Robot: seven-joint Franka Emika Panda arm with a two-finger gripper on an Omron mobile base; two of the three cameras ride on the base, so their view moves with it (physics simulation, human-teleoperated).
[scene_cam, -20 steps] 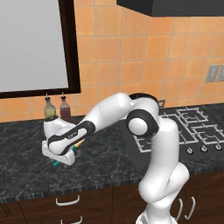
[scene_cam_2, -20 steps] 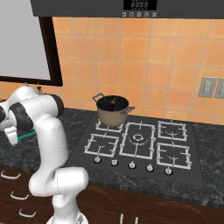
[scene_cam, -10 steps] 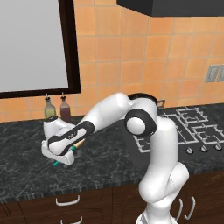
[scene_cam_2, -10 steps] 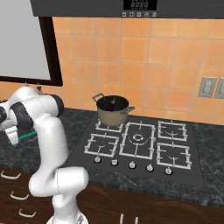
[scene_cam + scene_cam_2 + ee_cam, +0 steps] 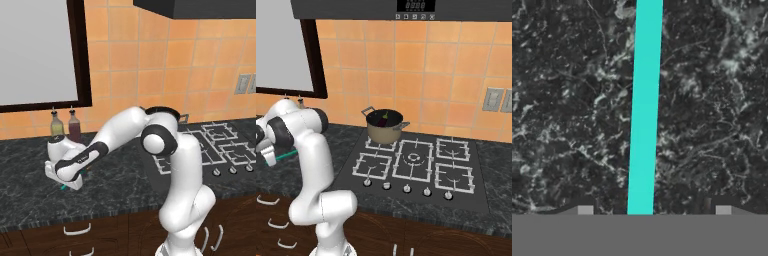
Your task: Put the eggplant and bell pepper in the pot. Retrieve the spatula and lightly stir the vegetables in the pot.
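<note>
Over dark counter [image 5: 572, 100], gripper [image 5: 654, 211] astride spatula [image 5: 644, 110] handle.
Fingers apart, not yet clamped; handle centred between for clean grasp.

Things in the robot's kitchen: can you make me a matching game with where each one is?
Things:
1. round brownish-grey metal pot
2. long teal-green spatula handle
3. small dark purple eggplant
4. dark red bottle

Places:
A. inside the pot
B. on the back left burner of the stove
C. by the wall under the window, beside a yellowish bottle
D. flat on the black counter, between the gripper's fingertips

Pairs: 1-B, 2-D, 3-A, 4-C
</note>
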